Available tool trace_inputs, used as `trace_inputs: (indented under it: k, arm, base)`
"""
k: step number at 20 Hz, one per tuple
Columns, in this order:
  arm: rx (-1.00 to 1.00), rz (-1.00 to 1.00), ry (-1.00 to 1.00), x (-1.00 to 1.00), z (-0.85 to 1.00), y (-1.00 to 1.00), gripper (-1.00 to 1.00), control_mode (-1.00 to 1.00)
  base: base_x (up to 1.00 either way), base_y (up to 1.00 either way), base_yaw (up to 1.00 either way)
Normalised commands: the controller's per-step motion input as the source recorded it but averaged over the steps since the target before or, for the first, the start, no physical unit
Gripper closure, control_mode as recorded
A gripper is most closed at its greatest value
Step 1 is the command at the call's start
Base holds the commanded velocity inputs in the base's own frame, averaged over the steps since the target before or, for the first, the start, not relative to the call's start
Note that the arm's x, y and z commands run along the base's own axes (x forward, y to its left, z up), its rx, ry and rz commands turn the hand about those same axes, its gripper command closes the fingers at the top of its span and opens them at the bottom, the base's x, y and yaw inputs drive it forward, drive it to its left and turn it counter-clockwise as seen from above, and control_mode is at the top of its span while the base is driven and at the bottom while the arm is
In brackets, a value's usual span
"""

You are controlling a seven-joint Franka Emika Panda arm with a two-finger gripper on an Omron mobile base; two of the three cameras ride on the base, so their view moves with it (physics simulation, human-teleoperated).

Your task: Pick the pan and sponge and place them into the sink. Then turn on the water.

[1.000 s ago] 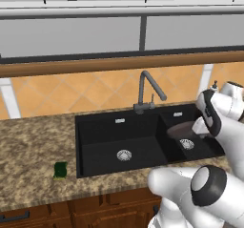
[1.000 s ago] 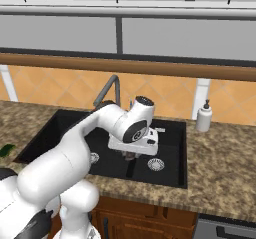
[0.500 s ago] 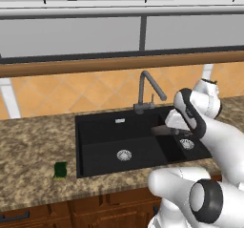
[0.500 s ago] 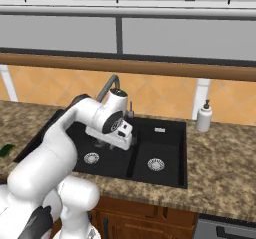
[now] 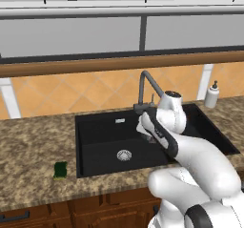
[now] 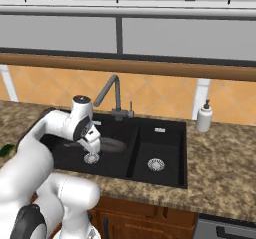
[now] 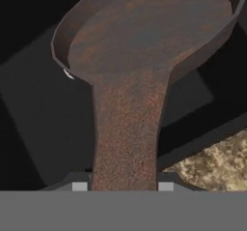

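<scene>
My gripper [image 7: 123, 186] is shut on the long handle of the brown-grey pan [image 7: 144, 32], which juts out ahead of the hand. In the right base view the gripper [image 6: 94, 144] holds the pan [image 6: 111, 144] low over the left basin of the black sink [image 6: 165, 148], near the drain. From the left base view the arm's white hand hides most of the pan above the sink [image 5: 95, 122]. The green sponge [image 5: 60, 170] lies on the counter left of the sink, far from the gripper. No stream falls from the faucet [image 5: 145, 84].
A white soap dispenser [image 5: 211, 95] stands on the granite counter at the back right of the sink. The grey gooseneck faucet [image 6: 112, 90] rises behind the divider between the basins, close to the arm. Wooden cabinet fronts run below the counter edge.
The arm has swung left with the pan in its grip, from over the right basin to over the left basin. The sponge has stayed in place.
</scene>
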Motion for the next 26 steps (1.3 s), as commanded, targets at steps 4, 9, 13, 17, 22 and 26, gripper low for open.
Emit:
trace_inputs:
  k: [4, 9, 13, 17, 22, 26]
  arm:
    - [0.0, -0.39, 0.08, 0.09, -0.21, 1.0, 1.0, -1.0]
    - [0.0, -0.37, 0.02, 0.26, -0.02, 1.0, 1.0, -1.0]
    - [-0.04, -0.31, 0.02, 0.52, 0.0, 0.97, 1.0, -1.0]
    - [0.0, -0.15, 0.05, 0.68, 0.0, 0.27, 1.0, -1.0]
    - [0.03, -0.04, 0.08, 0.68, 0.0, -0.07, 1.0, -1.0]
    - [0.01, -0.08, 0.07, 0.34, -0.05, -0.12, 1.0, -1.0]
  base:
    - [0.0, 0.0, 0.0]
    - [0.0, 0.0, 0.0]
    - [0.0, 0.0, 0.0]
    - [0.0, 0.0, 0.0]
    - [0.0, 0.0, 0.0]
    - [0.0, 0.0, 0.0]
